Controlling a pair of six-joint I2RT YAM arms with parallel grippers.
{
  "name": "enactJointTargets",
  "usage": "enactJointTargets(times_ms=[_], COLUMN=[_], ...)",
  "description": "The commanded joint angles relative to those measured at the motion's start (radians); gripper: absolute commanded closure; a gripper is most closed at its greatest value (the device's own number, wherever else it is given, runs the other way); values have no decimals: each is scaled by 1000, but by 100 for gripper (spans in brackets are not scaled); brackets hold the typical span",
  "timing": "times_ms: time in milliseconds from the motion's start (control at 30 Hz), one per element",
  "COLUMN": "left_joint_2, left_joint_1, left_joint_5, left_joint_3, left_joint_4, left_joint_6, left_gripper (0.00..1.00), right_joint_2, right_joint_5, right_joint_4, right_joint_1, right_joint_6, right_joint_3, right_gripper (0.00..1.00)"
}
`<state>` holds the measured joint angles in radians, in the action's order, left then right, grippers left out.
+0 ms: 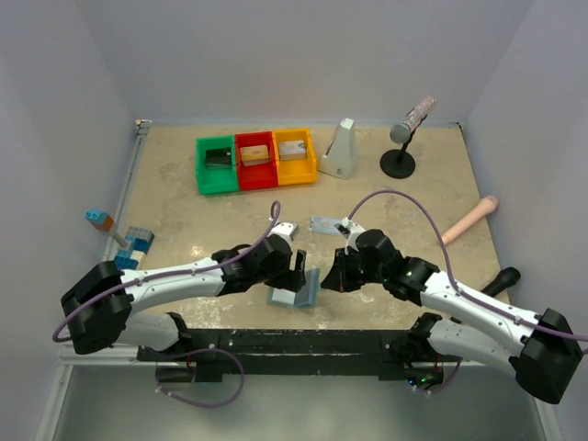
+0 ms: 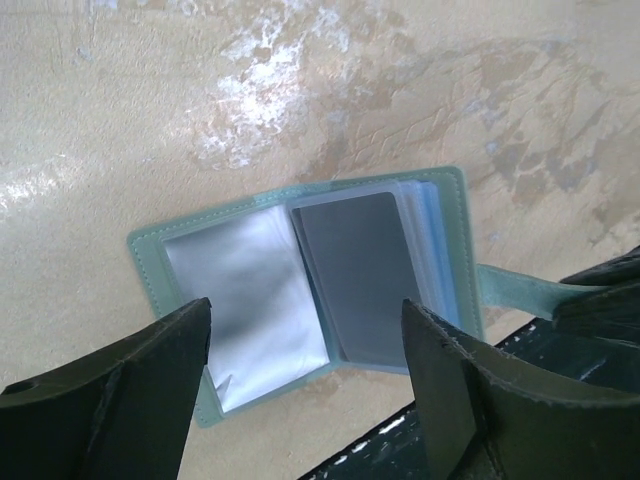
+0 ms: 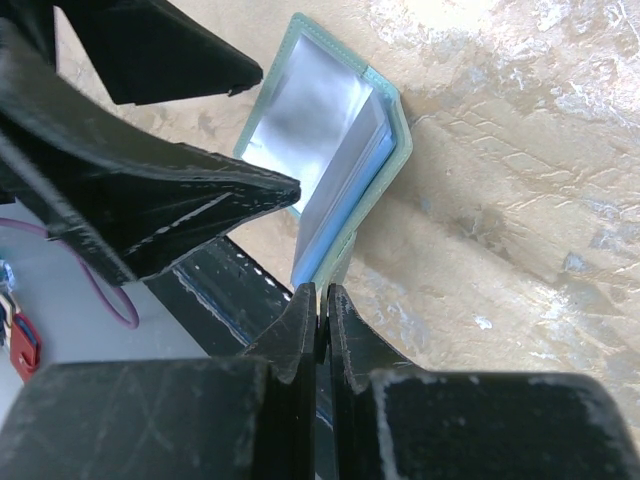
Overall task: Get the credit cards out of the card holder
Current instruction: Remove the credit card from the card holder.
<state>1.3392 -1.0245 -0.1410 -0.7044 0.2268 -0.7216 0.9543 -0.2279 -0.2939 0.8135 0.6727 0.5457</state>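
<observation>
The grey-green card holder [image 1: 296, 293] lies open near the table's front edge. In the left wrist view the card holder [image 2: 155, 262] shows pale clear pockets, and a dark grey card [image 2: 360, 280] sits in the right-hand pocket. A silver-grey card [image 1: 326, 224] lies loose on the table behind the grippers. My left gripper [image 2: 305, 310] is open and empty just above the open wallet. My right gripper [image 3: 322, 300] is shut on the wallet's snap tab [image 2: 515, 285] and holds the right flap tilted up. The plain dark grey card is clearly seen.
Green [image 1: 217, 165], red [image 1: 255, 160] and yellow [image 1: 295, 155] bins stand at the back, each with a small item inside. A white wedge [image 1: 340, 150], a microphone stand [image 1: 401, 147], a beige cylinder [image 1: 469, 220] and blue toy bricks [image 1: 133, 246] are around. A black rail [image 1: 303, 344] runs along the front.
</observation>
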Motion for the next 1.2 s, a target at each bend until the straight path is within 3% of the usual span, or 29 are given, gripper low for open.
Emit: enactJointTargets(times_ms=[0,467,1167], left_joint_2=[-57,29,9], left_joint_1=[-6,-14,-16], left_joint_5=[0,83,109], left_joint_3=[-16,-58,-67], left_joint_4=[-18,-29,-49], left_joint_6=[10,7,-12], left_gripper=[18,21,19], right_joint_2=[-12,-29,-26], right_joint_5=[-10,-18,-10], right_joint_4=[16,4,7], right_joint_1=[6,13,19], right_joint_6=[-9,-4,-4], right_joint_3=[34,66,54], right_gripper=[100,100,100])
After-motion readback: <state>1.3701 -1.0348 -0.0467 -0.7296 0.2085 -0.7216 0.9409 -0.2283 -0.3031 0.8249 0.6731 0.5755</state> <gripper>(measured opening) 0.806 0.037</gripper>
